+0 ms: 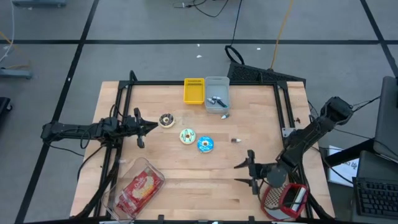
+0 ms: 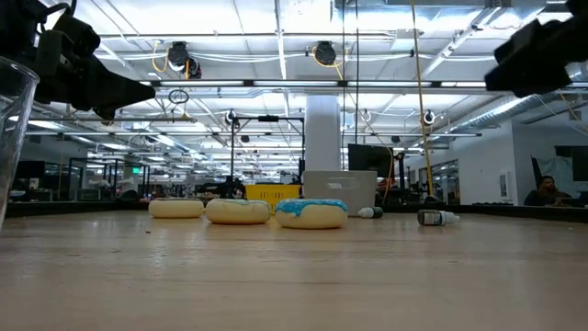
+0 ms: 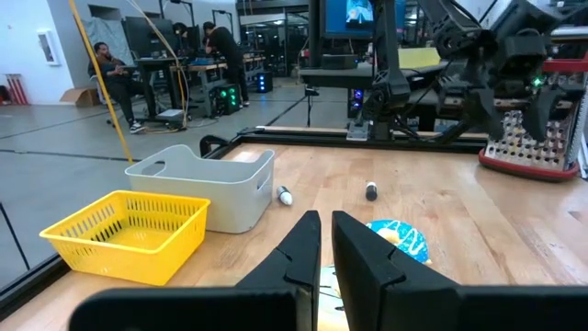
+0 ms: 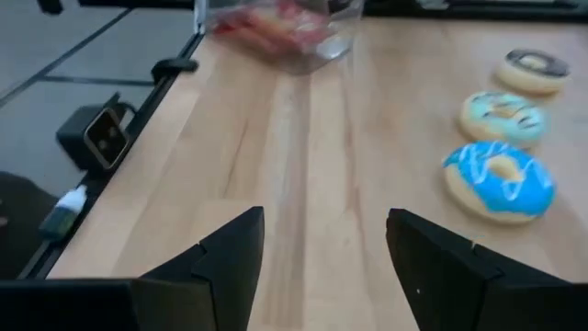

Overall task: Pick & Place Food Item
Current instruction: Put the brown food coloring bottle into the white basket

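Wooden table (image 1: 205, 180) holds 3 donuts in row at centre. Blue donut (image 1: 205, 145) lies well ahead of right gripper (image 1: 244, 172) — jaws wide, empty. Left gripper (image 1: 142, 129) — jaws nearly closed, empty — beside chocolate donut (image 1: 166, 120).

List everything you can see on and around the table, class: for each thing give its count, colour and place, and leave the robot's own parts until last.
doughnuts: three in a row at mid-table; brown-iced, pale green-iced, blue-iced
basket: one, yellow, far edge of the table
bin: one, grey, touching the basket's right side, small items inside
clear container: one, transparent with red contents, near left corner
red-and-white holder: one, near right corner
small dark item: one, right of the blue doughnut
people: at least two, in the room behind, seen by the left wrist camera
left pincer: one, dark, shut, beside the brown-iced doughnut
right pincer: one, dark, open, empty, near right side
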`<move>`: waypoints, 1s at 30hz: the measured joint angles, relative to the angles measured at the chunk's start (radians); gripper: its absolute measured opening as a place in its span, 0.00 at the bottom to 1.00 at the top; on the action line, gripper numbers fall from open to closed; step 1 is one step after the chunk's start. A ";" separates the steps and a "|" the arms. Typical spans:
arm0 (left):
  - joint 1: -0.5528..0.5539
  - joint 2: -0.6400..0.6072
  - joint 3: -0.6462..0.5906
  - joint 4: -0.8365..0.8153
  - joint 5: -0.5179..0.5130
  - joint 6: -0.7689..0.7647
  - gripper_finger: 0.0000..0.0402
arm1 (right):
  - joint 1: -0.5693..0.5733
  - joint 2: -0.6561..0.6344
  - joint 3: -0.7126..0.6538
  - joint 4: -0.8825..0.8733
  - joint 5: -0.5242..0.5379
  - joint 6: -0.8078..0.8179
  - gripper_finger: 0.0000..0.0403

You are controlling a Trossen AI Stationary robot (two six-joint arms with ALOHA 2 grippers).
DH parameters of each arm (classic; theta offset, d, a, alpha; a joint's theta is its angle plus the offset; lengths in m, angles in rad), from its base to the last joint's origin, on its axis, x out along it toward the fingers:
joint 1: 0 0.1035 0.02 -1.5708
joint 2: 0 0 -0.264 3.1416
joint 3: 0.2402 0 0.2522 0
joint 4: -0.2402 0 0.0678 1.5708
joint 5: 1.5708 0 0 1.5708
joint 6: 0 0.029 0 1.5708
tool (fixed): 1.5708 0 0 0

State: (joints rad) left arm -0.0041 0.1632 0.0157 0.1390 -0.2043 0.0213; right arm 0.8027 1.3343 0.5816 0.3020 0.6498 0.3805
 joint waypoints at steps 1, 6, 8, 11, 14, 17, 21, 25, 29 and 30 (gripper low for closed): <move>0.000 0.000 0.000 0.000 0.000 0.000 0.08 | 0.008 0.013 0.000 0.002 0.000 0.007 0.54; 0.000 0.000 0.000 0.000 0.000 0.000 0.08 | 0.027 0.058 0.000 0.021 0.000 0.019 0.54; 0.000 0.000 0.000 0.000 0.000 0.000 0.08 | 0.030 0.059 0.000 0.015 0.000 0.028 0.53; 0.000 0.000 0.000 0.000 0.000 0.000 0.08 | 0.031 0.059 0.000 0.019 0.000 0.023 0.53; 0.000 0.000 0.000 0.000 0.000 0.000 0.08 | 0.031 0.059 0.000 0.020 0.000 0.022 0.53; 0.000 0.000 0.000 0.000 0.000 0.000 0.08 | 0.031 0.059 0.000 0.014 0.000 0.019 0.53; 0.000 0.000 0.000 0.000 0.000 0.000 0.08 | 0.031 0.059 0.000 0.014 0.000 0.016 0.54; 0.000 0.000 0.000 0.000 0.000 0.000 0.08 | 0.031 0.059 0.000 -0.012 0.000 -0.004 0.53; 0.000 0.000 0.000 0.000 0.000 0.000 0.08 | 0.031 0.059 0.000 -0.054 0.000 -0.003 0.54; 0.000 0.000 0.000 0.000 0.000 0.000 0.08 | 0.031 0.059 0.000 -0.059 0.000 -0.001 0.54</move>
State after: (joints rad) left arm -0.0042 0.1631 0.0158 0.1390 -0.2041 0.0216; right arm 0.8333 1.3930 0.5816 0.2427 0.6498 0.3790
